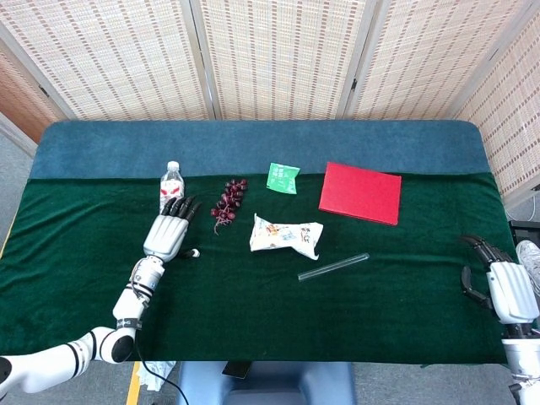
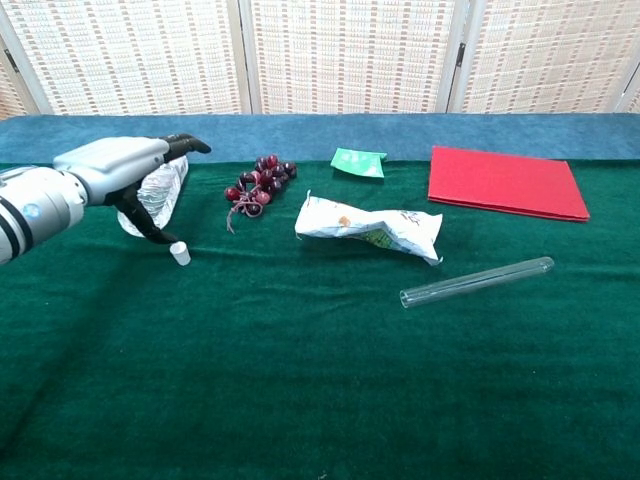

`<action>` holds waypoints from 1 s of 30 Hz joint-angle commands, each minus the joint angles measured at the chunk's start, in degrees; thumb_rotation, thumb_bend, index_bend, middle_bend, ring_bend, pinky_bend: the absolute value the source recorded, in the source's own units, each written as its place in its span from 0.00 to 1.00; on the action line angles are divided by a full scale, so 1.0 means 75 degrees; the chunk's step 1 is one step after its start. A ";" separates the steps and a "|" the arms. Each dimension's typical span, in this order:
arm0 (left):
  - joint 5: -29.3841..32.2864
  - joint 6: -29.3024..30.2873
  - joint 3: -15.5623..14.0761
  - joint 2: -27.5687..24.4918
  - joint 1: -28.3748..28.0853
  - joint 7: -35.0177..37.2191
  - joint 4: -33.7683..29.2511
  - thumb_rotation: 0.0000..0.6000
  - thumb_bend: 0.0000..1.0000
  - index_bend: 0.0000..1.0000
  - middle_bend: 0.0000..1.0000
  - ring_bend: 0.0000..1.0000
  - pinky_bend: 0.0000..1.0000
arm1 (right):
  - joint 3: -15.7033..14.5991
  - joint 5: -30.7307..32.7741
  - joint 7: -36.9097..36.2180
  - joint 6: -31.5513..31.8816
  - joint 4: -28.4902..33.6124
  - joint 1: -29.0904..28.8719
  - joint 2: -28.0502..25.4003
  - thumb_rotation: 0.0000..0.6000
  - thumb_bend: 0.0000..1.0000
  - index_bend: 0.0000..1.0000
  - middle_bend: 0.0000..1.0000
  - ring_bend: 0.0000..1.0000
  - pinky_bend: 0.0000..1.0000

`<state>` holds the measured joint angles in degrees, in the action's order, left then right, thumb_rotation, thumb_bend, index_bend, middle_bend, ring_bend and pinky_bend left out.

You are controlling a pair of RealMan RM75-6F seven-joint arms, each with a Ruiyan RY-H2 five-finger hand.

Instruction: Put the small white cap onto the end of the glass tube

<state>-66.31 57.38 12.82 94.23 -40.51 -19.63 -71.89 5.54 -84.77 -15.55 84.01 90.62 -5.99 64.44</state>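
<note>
The cap-acquisition step is shown. The right hand (image 1: pixel 506 287) is parked at the table's near right edge, fingers apart, nothing held. The glass tube (image 2: pixel 477 281) is seen lying well to the right of the left hand (image 2: pixel 120 175), past the snack bag (image 2: pixel 368 226). The left hand is held over the small white cap (image 2: pixel 180 253), fingers spread, thumb tip just beside it; no grasp is made yet. A pinch on the cap is judged the next requirement. Beyond the hand, a water bottle (image 2: pixel 158 192) and grapes (image 2: pixel 257 183) are seen.

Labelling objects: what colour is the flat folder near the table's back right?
Plain red folder, clearest in the chest view.
</note>
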 commanded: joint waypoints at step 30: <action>-0.0555 -0.0018 -0.0625 -0.0171 0.0344 0.0546 -0.0014 1.00 0.29 0.44 1.00 0.88 0.86 | -0.0039 -0.0062 0.0016 -0.0026 0.0005 0.0012 0.0034 1.00 0.70 0.22 0.24 0.32 0.28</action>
<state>-70.57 57.44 7.96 92.64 -37.76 -15.82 -72.31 5.25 -85.23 -15.43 83.82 90.66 -5.90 64.69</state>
